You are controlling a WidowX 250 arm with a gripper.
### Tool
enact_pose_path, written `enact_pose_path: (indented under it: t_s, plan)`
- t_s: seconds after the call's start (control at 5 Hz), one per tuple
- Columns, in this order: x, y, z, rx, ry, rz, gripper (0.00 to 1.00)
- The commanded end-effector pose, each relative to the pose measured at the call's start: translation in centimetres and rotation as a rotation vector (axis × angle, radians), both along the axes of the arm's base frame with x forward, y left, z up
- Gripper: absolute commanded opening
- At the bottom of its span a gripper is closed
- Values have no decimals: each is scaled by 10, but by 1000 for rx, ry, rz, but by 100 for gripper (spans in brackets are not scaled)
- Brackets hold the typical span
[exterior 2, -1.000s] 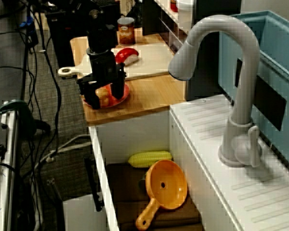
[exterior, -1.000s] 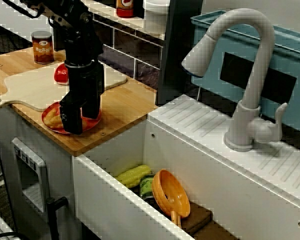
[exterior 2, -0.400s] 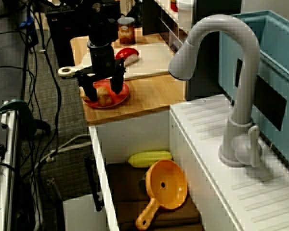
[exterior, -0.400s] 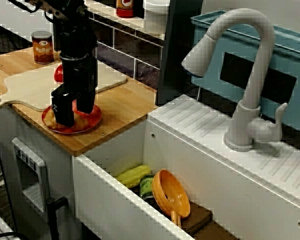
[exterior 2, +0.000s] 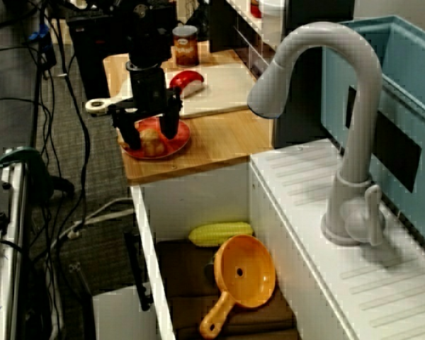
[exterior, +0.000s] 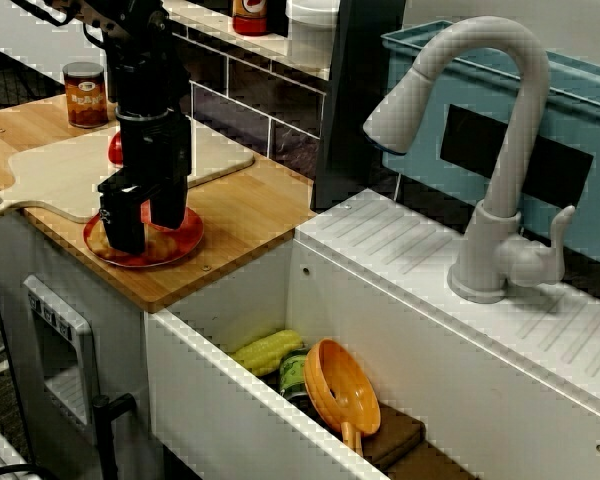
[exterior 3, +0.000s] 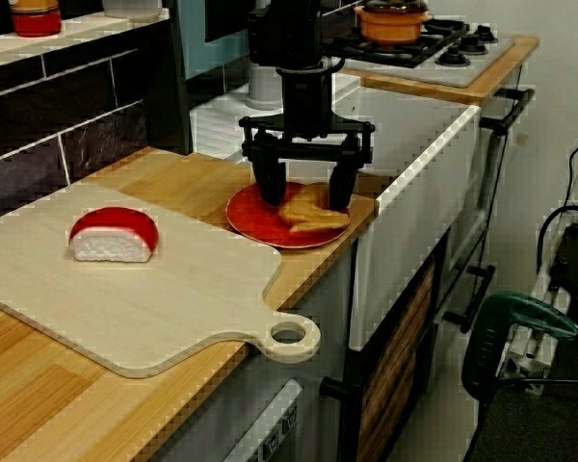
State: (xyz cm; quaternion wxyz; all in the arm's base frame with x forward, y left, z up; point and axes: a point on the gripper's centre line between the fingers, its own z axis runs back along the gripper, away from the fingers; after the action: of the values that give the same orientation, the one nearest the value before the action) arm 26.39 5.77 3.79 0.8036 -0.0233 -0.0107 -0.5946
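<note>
— Where is the bread roll [exterior 3: 313, 214] lying?
— It is lying on the red plate [exterior 3: 250, 223], toward the plate's four o'clock side in the view from the counter's end; the gripper [exterior 3: 304, 195] is hanging right over it, jaws standing wide apart, one finger on either side, clasping nothing; whether the tips are touching the plate I cannot tell.
— How is it likely handling?
— I am judging it light and fairly stiff, a little lumpy; taking it across its narrow middle is looking safest, since the plate may be sliding.
— And around it?
— The plate is sitting on the wooden counter [exterior 3: 188, 183] near its edge; the cutting board [exterior 3: 173, 289] is lying at nine o'clock, carrying a sushi piece [exterior 3: 114, 234]; the sink [exterior 3: 409, 241] is opening at three o'clock.
</note>
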Motion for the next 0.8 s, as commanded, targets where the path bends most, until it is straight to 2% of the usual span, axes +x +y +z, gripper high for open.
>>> enact_pose_path:
  t_s: [0.0, 0.2, 0.6]
  plan:
    - [6, 6, 20, -18, -36, 38, 100]
    - [7, 7, 17, -12, -41, 62, 100]
    - [6, 12, 18, -30, -54, 87, 100]
